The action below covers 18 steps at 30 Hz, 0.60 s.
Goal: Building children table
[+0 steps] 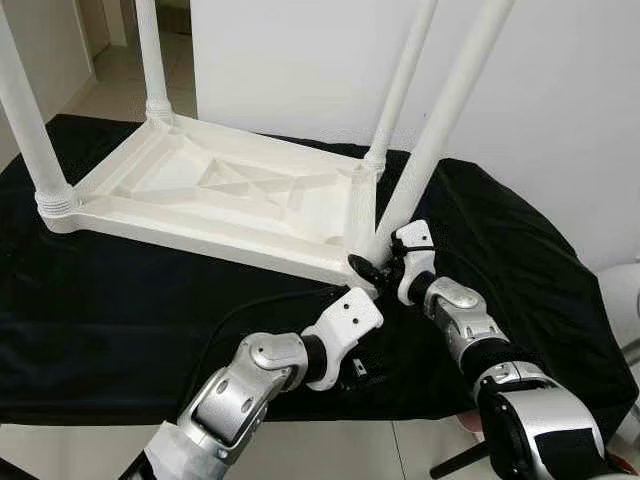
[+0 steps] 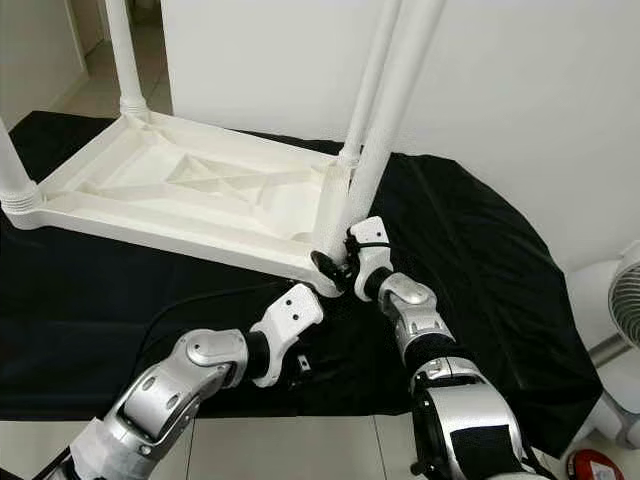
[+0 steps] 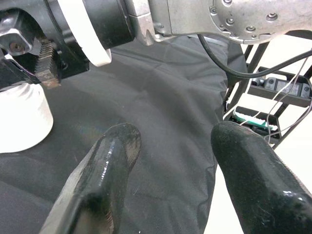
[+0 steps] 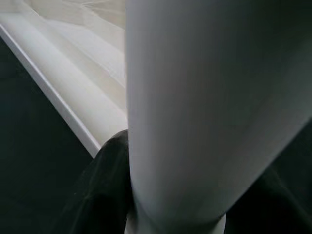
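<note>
The white children's table (image 1: 200, 190) lies upside down on a black cloth (image 1: 120, 320). Three white legs stand up from it: one at the near left corner (image 1: 25, 110), one at the far left (image 1: 150, 60) and one at the far right (image 1: 405, 70). A fourth leg (image 1: 440, 130) leans tilted at the near right corner, and my right gripper (image 1: 375, 265) is shut on its lower end. In the right wrist view the leg (image 4: 195, 107) stands between the black fingers (image 4: 107, 185). My left gripper (image 3: 170, 141) hovers open over the cloth just in front of that corner, holding nothing.
The cloth covers a low surface whose front edge runs close to my arms. A black cable (image 1: 240, 310) lies on it. A white wall stands behind. A white fan (image 2: 620, 300) is at the right, and a metal stand with wires (image 3: 273, 87) sits beside the cloth.
</note>
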{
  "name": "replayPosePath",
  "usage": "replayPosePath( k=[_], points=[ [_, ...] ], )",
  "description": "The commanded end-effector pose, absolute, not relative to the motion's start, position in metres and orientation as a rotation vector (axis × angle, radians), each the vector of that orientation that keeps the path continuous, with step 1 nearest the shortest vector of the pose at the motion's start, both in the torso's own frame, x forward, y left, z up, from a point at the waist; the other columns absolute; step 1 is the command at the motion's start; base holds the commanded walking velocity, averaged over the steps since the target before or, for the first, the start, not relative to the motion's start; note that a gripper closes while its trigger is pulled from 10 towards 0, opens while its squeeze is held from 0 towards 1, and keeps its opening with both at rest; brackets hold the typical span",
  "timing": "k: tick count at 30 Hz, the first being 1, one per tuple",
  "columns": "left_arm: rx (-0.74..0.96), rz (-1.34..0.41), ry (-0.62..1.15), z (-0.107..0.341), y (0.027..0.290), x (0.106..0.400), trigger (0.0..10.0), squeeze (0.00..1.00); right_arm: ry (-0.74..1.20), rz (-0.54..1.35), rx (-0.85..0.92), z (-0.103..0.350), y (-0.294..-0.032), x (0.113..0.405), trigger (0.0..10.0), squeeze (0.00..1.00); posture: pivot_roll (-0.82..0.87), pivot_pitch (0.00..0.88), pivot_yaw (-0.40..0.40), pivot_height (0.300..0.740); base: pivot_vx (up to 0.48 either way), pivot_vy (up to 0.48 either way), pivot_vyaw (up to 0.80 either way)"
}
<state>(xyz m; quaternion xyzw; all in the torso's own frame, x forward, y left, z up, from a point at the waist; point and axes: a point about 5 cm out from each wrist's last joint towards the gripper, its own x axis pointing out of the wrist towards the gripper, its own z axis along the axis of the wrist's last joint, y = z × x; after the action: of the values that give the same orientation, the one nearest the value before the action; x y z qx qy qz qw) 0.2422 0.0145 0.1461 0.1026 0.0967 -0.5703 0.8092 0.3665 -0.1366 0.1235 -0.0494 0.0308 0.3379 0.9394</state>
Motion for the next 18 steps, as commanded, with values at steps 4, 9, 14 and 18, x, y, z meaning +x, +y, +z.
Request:
replayPosePath(
  k=[4, 9, 14, 18],
  points=[
    [0.222, -1.205, 0.212, 0.146, 0.014, 0.243, 10.0, 0.00, 0.117, 0.773, -0.115, 0.106, -0.133, 0.356, 0.0, 0.00, 0.04, 0.000, -0.142, 0.740, 0.000, 0.000, 0.00],
    [0.223, -1.210, 0.211, 0.146, 0.013, 0.242, 10.0, 0.00, 0.082, 0.789, -0.058, 0.105, -0.132, 0.351, 4.9, 0.00, 0.04, 0.000, -0.139, 0.740, 0.000, 0.000, 0.00],
    [0.216, -1.214, 0.213, 0.145, 0.013, 0.242, 10.0, 0.00, 0.088, 0.643, 0.034, 0.097, -0.130, 0.348, 10.0, 0.00, 0.03, 0.000, -0.143, 0.740, 0.000, 0.000, 0.00],
    [0.211, -1.215, 0.214, 0.145, 0.012, 0.241, 10.0, 0.00, 0.088, 0.508, 0.047, 0.091, -0.127, 0.346, 10.0, 0.00, 0.03, 0.000, -0.145, 0.740, 0.000, 0.000, 0.00]
  ],
)
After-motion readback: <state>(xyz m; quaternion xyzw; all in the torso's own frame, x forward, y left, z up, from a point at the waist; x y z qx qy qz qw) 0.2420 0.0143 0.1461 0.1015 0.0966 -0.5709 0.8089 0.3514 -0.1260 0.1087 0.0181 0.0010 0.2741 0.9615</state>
